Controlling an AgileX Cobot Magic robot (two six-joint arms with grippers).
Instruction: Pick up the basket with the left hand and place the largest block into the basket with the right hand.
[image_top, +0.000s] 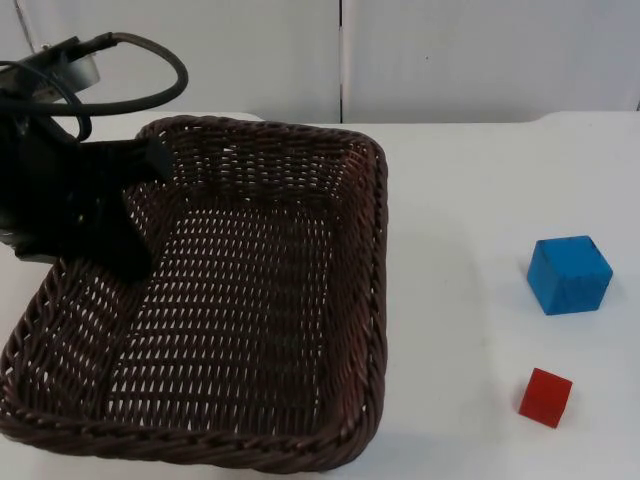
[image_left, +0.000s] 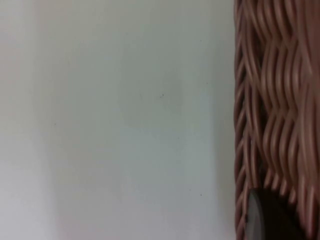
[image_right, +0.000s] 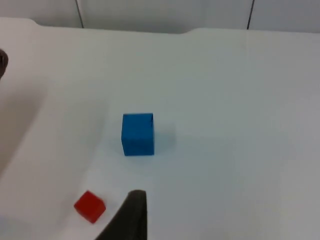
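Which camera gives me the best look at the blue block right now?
The right wrist view: the blue block sits whole on bare table, away from the red block. The top view shows it whole too, nearer the picture's edge.

You have a white table top (image_top: 460, 200) that runs back to a grey partition wall (image_top: 480, 55). 3 things lie on it. A dark brown wicker basket (image_top: 360, 300) takes up its left half — you cannot tell whether the whole base sits flat on the surface. To the right, well apart from the basket, a blue block (image_top: 569, 274) rests on the table, and a smaller red block (image_top: 545, 397) sits near it, closer to the front edge — the 2 do not touch. From the right wrist view you see the same blue block (image_right: 137, 134) and red block (image_right: 90, 205) apart on bare white.
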